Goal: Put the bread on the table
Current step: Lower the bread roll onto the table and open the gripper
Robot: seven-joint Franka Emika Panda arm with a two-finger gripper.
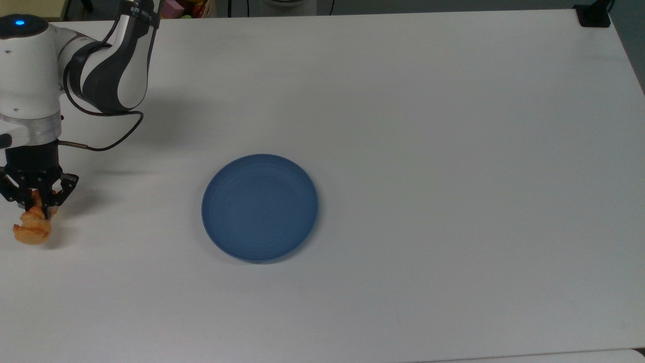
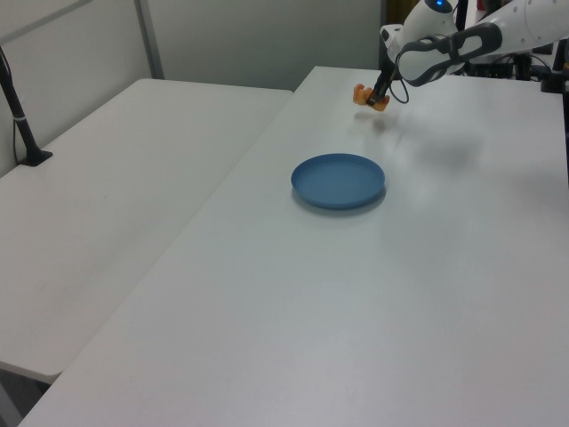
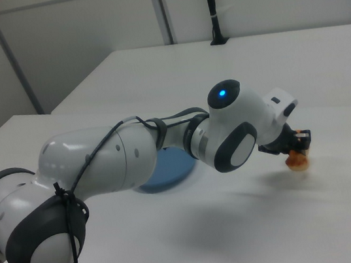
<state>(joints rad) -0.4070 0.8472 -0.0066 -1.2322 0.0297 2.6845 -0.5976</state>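
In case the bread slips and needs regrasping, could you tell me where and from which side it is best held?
Grip the bread across its narrow width near its middle, coming from above, as the gripper does now. It is oblong and ridged, so the fingers span it crosswise, and the table leaves only the top open.

Top view overhead; left and right views oblique from opposite table [image 1: 453, 126] ends; shared blue plate [image 1: 259, 207].
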